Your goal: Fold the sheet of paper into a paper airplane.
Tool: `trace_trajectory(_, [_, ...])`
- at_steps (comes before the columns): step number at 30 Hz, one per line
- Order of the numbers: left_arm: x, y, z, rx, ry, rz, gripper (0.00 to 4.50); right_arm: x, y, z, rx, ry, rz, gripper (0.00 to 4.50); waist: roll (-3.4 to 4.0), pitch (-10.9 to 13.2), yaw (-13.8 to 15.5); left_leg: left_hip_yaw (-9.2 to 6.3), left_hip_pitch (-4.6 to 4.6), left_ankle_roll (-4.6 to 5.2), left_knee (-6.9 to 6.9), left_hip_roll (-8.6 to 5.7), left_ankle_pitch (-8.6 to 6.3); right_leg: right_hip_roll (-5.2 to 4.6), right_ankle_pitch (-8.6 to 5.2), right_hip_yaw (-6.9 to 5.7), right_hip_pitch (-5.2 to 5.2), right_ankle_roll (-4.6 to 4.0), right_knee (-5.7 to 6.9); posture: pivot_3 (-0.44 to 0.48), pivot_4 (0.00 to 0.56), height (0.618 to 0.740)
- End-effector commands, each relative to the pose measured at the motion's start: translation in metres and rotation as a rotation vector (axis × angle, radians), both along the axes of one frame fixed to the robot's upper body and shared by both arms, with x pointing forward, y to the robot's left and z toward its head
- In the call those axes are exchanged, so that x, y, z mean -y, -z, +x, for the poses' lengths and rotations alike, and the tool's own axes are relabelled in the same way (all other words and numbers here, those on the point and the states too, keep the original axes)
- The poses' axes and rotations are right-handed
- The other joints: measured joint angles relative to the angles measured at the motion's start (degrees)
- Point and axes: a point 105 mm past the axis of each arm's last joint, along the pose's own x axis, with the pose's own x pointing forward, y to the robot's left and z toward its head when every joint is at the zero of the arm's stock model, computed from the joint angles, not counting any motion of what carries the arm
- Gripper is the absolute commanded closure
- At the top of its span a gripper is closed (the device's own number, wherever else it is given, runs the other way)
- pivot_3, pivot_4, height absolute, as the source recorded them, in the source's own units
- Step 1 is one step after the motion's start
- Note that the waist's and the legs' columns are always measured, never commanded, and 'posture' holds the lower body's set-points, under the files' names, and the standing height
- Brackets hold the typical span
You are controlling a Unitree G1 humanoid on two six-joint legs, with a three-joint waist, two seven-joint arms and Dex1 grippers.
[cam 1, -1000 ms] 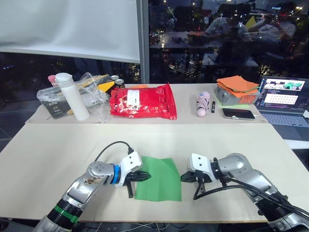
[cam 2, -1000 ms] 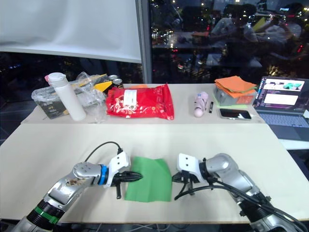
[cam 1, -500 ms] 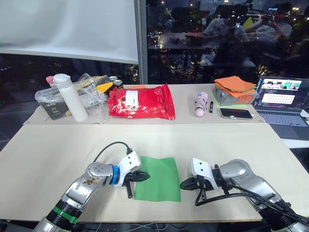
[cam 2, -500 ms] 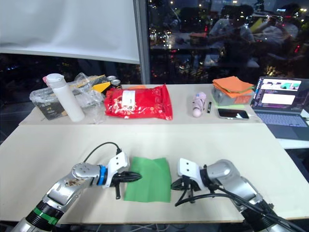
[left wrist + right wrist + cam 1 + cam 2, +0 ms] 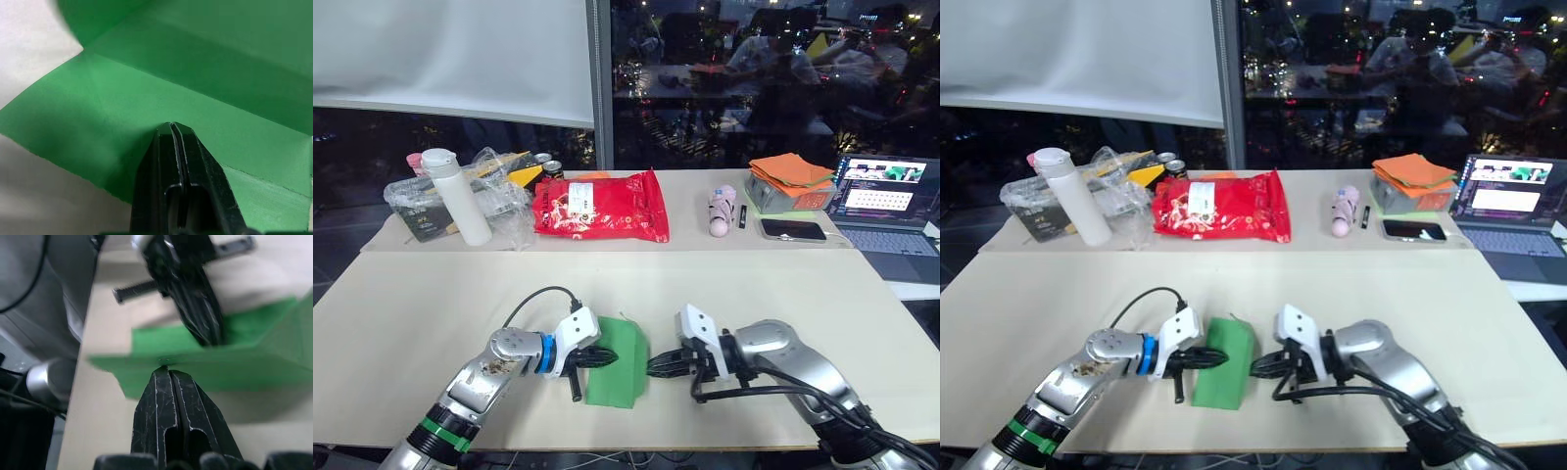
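The sheet of paper [image 5: 612,380] is bright green and lies near the table's front edge. Its right part is raised into a hump, so it looks narrow. My left gripper [image 5: 610,358] is shut, and its tips press down on the sheet's left part [image 5: 220,73]. My right gripper [image 5: 652,366] comes in from the right, shut on the sheet's right edge [image 5: 254,363]. The right wrist view also has the left gripper's fingers [image 5: 198,313] resting on the green paper just beyond my right gripper [image 5: 165,372].
On the far table stand a white bottle [image 5: 460,196], a clear plastic bag of clutter [image 5: 499,191], a red packet [image 5: 602,206], a pink object [image 5: 720,211], an orange paper stack [image 5: 793,171], a phone [image 5: 795,229] and a laptop [image 5: 891,191]. Bare beige tabletop [image 5: 431,304] surrounds the sheet.
My right gripper has moved left with the sheet's right edge. The flat sheet has buckled upward and looks about half as wide. The left gripper has stayed in place.
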Motion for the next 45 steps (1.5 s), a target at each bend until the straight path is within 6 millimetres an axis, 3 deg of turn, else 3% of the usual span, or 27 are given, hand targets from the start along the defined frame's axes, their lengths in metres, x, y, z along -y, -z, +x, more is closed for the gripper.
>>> trace_trajectory(1, [-0.016,0.023,-0.004,-0.068,-0.055,0.086,4.5,-0.018,-0.009,0.012,0.058,-0.006,0.05,4.48,0.03,0.0,0.0,0.0,-0.01,0.0,0.0,0.0,0.0,0.0,0.01,0.01,-0.03,0.01,0.02,0.0,0.15,0.732])
trace_trajectory(9, [-0.035,0.008,-0.001,-0.054,-0.114,0.064,4.5,-0.03,0.021,0.029,0.065,-0.008,-0.014,4.48,0.03,0.0,-0.2,0.0,-0.03,0.0,-0.1,0.01,0.0,0.01,0.16,0.0,-0.15,0.29,0.09,0.0,0.15,0.732])
trace_trajectory(14, [-0.054,-0.014,0.004,-0.042,-0.186,0.019,4.5,-0.031,0.032,0.036,0.079,-0.012,-0.057,4.48,0.05,0.1,-1.1,0.0,-0.05,0.0,-0.09,0.04,0.0,0.03,0.15,0.0,-0.27,0.26,0.28,0.0,0.15,0.732])
trace_trajectory(16, [-0.063,-0.032,0.007,-0.01,-0.228,-0.036,4.5,-0.031,0.037,0.039,0.083,-0.013,-0.083,4.48,0.02,0.1,-1.4,0.0,-0.05,0.0,-0.09,0.04,0.0,0.03,0.14,0.0,-0.28,0.25,0.31,0.0,0.15,0.732])
trace_trajectory(20, [-0.043,-0.056,0.0,0.0,-0.183,-0.203,4.5,-0.03,0.037,0.043,0.102,-0.007,-0.103,4.48,0.0,0.1,-1.2,0.0,-0.09,0.0,-0.1,0.05,0.0,0.03,0.13,-0.01,-0.3,0.23,0.32,0.0,0.15,0.732])
trace_trajectory(28, [-0.015,-0.041,0.008,0.022,-0.137,-0.183,4.5,-0.021,0.019,0.056,0.144,0.087,-0.089,4.48,0.0,0.1,-0.8,0.0,-0.11,0.0,-0.07,0.03,0.01,0.03,0.13,-0.01,-0.27,0.25,0.28,0.0,0.15,0.732])
trace_trajectory(34, [-0.018,-0.003,-0.007,0.028,-0.021,0.0,4.5,-0.014,0.017,0.066,0.149,0.16,-0.09,4.48,0.01,0.2,-1.3,0.0,-0.13,0.0,-0.14,0.03,0.01,0.03,0.13,0.01,-0.32,0.23,0.26,0.0,0.15,0.732])
trace_trajectory(45, [-0.014,-0.005,-0.005,0.047,-0.015,-0.034,4.5,-0.011,0.025,0.093,0.266,0.269,-0.123,4.48,0.01,0.2,-1.2,0.0,-0.12,0.0,-0.09,0.03,0.01,0.03,0.13,0.01,-0.28,0.24,0.26,0.0,0.15,0.732])
